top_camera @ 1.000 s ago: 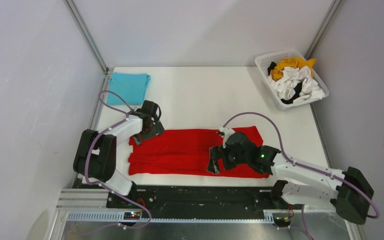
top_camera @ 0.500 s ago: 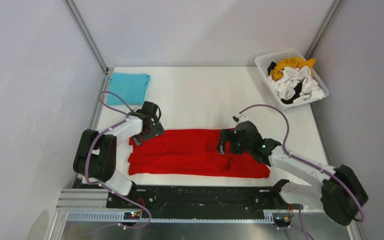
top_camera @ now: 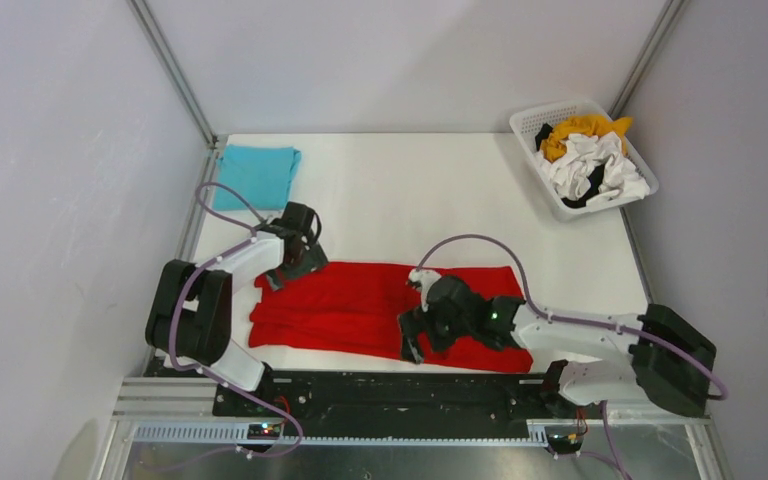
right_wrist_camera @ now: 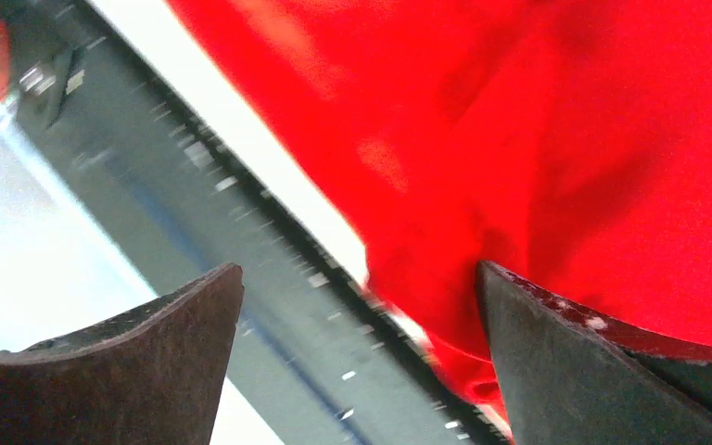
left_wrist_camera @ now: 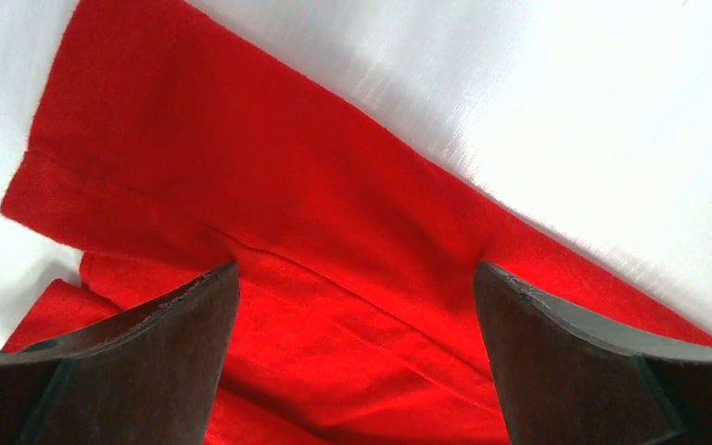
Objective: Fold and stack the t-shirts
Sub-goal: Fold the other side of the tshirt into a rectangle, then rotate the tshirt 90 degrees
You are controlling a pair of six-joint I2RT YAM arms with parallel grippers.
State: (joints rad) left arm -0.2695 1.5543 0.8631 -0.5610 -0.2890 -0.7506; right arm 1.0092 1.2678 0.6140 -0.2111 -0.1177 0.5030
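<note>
Red t-shirt (top_camera: 350, 305) folded into a long strip, both jaws apart over it.
Lower centre: right jaws above its near edge; left jaws at its far-left corner. Turquoise t-shirt (top_camera: 257, 175) upper left; basket (top_camera: 558, 106) of shirts (top_camera: 590, 165) upper right.

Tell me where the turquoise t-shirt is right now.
In the top view, the turquoise t-shirt lies folded at the far-left corner of the table, beyond the left gripper and apart from the red t-shirt.
</note>
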